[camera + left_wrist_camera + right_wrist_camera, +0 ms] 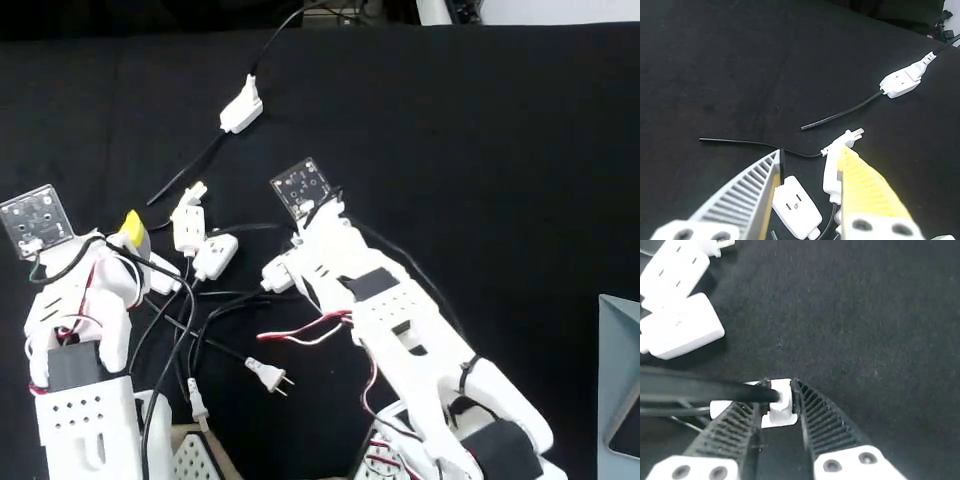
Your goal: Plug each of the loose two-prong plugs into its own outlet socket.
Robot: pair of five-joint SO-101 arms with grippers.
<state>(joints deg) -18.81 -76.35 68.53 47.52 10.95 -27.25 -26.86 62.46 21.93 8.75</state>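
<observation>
Closest to the right wrist camera, the right gripper [778,386] is seen closed on a white plug [781,412], which is pinched between two dark ribbed fingers [825,425]. From the plug a black cable [700,392] is led away across the outer side of one finger. Farther out from these jaws, on the cable's side, a near socket [682,330] is laid on the black cloth [880,315]. Just beyond it a pronged socket [675,265] is set, with slots on its side and two metal prongs at its far end. The left gripper [810,151] is held open, its grey finger [740,195] and yellow finger [865,190] spread wide. Another socket is framed in the gap between them, and the pronged socket is seen along the yellow finger's inner edge; whether it is touched cannot be told. Well ahead of both pairs of jaws, a far socket [897,82] is found with a plug already seated in it. Behind the jaws, between the two arms, two loose two-prong plugs [268,375] and [197,405] are left unplugged on the cloth.
</observation>
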